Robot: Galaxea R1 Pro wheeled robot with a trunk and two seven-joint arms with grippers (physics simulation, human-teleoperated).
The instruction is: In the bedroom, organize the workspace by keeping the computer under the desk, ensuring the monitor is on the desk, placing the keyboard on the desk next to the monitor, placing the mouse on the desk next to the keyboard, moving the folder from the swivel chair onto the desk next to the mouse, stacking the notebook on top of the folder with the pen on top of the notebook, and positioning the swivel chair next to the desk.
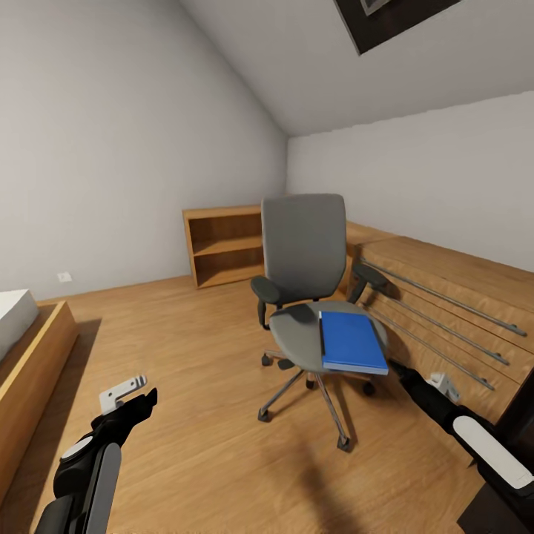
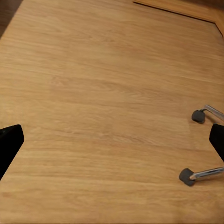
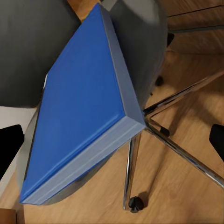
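Observation:
The swivel chair [image 1: 304,252], grey with a chrome star base, stands in the middle of the wooden floor. A thick blue folder [image 1: 352,341] lies on the right side of its seat and overhangs the front edge. My right gripper [image 1: 395,365] is just off the folder's near right corner. In the right wrist view it [image 3: 112,142] is open, fingertips wide apart, with the folder [image 3: 79,112] close ahead and the chair legs [image 3: 177,144] below. My left gripper [image 1: 137,400] hangs open over bare floor left of the chair, near two casters [image 2: 187,176].
A light wooden dresser [image 1: 445,289] with long bar handles runs along the right wall behind the chair. A low open bookshelf [image 1: 222,245] stands at the back wall. A bed frame [image 1: 30,356] lies at the left. A dark shape [image 1: 519,423] fills the lower right corner.

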